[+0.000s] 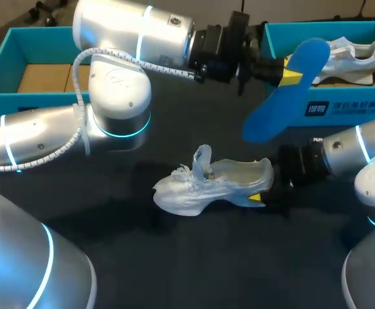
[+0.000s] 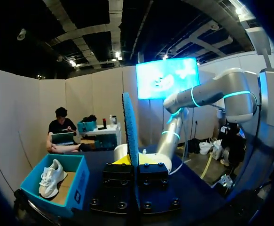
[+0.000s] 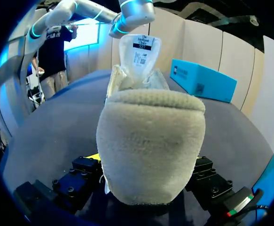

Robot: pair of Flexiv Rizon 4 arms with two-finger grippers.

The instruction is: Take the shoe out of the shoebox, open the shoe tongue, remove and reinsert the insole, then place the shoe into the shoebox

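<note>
The shoe (image 1: 206,183) lies on its sole near the middle of the worktop (image 1: 174,257), toe toward my left and heel toward my right, and its tongue (image 1: 202,158) is pulled up and stands above the laces. My right end effector (image 1: 259,196) pinches the heel. In the right wrist view the fleecy heel of the shoe (image 3: 151,146) fills the space between the fingers, one yellow fingertip (image 3: 92,157) shows against its side, and the tongue (image 3: 139,52) stands straight up beyond it. The blue insole (image 1: 274,109) is out of the shoe and held in the air over the far right part of the worktop, above and well apart from the shoe. My left end effector (image 1: 289,72), on the arm reaching across from the left, pinches it part-way along its edge. In the left wrist view the insole (image 2: 129,122) stands on edge between the two fingers and rises ahead of them. Just behind the insole sits the shoebox (image 1: 341,106), open, with a second shoe (image 1: 351,55) lying inside; the left wrist view shows the same shoebox (image 2: 78,181) and second shoe (image 2: 50,176) off to one side. Another open box (image 1: 7,55) stands at the far left corner.
</note>
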